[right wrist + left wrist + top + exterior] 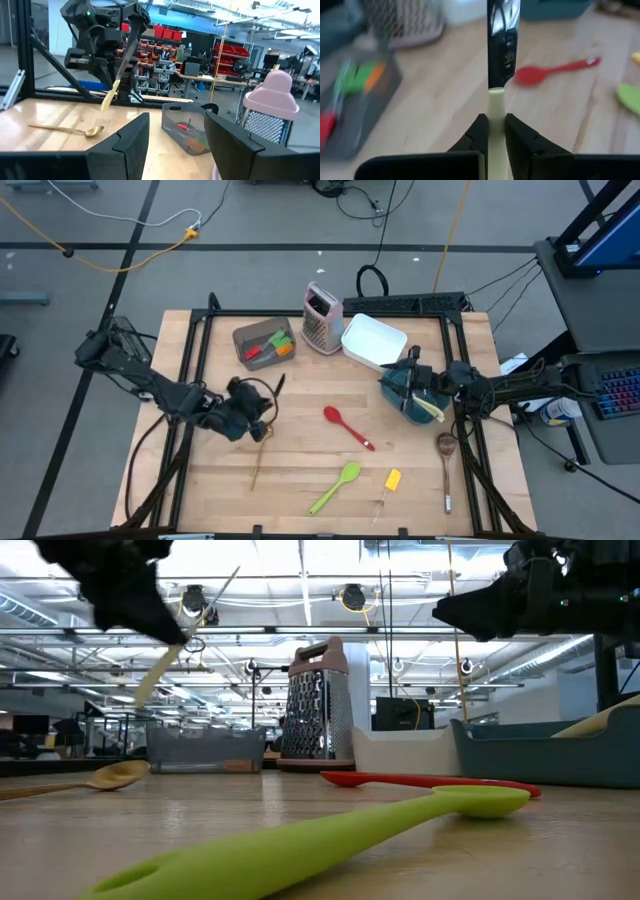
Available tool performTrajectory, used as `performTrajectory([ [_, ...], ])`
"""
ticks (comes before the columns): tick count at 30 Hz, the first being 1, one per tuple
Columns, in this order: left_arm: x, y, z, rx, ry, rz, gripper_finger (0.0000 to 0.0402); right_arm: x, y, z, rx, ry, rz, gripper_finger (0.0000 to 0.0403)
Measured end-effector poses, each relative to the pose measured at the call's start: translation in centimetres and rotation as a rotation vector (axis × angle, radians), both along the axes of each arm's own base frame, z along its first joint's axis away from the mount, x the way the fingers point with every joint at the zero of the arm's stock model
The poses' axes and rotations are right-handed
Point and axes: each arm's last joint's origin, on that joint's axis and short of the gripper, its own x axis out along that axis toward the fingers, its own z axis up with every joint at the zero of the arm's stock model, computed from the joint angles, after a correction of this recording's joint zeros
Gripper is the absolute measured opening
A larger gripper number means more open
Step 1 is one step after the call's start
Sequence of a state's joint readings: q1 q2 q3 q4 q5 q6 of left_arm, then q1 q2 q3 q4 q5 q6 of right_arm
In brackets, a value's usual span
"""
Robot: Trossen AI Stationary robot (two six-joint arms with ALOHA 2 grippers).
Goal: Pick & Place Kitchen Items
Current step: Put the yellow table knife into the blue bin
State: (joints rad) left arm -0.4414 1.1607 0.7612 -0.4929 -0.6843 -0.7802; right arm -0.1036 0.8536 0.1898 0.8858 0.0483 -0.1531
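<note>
One cream-handled knife with a dark, glossy steel blade [501, 47] is up off the table, clamped by its handle in the left gripper [493, 137], which hangs over the left half of the pale wooden table [300, 395]. Only the left wrist view shows the grip plainly: the two dark fingers [479, 135] press narrowly against either side of the slim cream handle, the blade pointing away from them. From above the knife is hard to make out under the dark gripper [250, 420]; the low view shows its cream handle tilted in mid-air [160, 675], and the right wrist view shows the same slant from across the table [120, 75].

Below it, a slender gold metal spoon [258, 460] lies flat on the wood. Near the middle rests a red silicone spoon [345, 425], and closer to the front edge a lime-green silicone spoon [335, 487], a small yellow-headed spatula [390, 482] and a wooden spoon [446, 465]. A grey rectangular tray [262, 340] at the back holds red, green and orange utensils. Beside it stand an upright metal box grater with pink trim [321, 318] and a white rectangular dish [373, 340].

The right gripper [425, 385] waits over a teal container [400, 392] with its fingers [230, 145] partly open and holding nothing.
</note>
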Motion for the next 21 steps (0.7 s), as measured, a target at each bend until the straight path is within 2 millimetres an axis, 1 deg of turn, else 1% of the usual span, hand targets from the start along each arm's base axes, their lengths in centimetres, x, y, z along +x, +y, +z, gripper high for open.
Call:
performTrajectory([
  [5,2.1,0.8,1.6,0.141,-0.114,-0.117,0.0035,0.3,0.0,-0.4,0.088,0.017,0.012,0.0183],
  [10,3.5,1.8,3.0,0.187,-0.208,-0.306,0.0036,1.0,0.4,-1.6,0.163,0.082,0.042,0.0183],
  [12,3.9,2.2,3.4,0.203,-0.244,-0.356,0.0036,1.3,0.6,-2.0,0.182,0.098,0.058,0.0183],
  [15,4.2,3.0,3.7,0.238,-0.257,-0.393,0.0037,1.8,1.0,-2.3,0.202,0.092,0.084,0.0183],
  [21,4.6,4.5,3.8,0.283,-0.246,-0.409,0.0037,2.5,2.0,-2.5,0.199,0.039,0.139,0.0183],
])
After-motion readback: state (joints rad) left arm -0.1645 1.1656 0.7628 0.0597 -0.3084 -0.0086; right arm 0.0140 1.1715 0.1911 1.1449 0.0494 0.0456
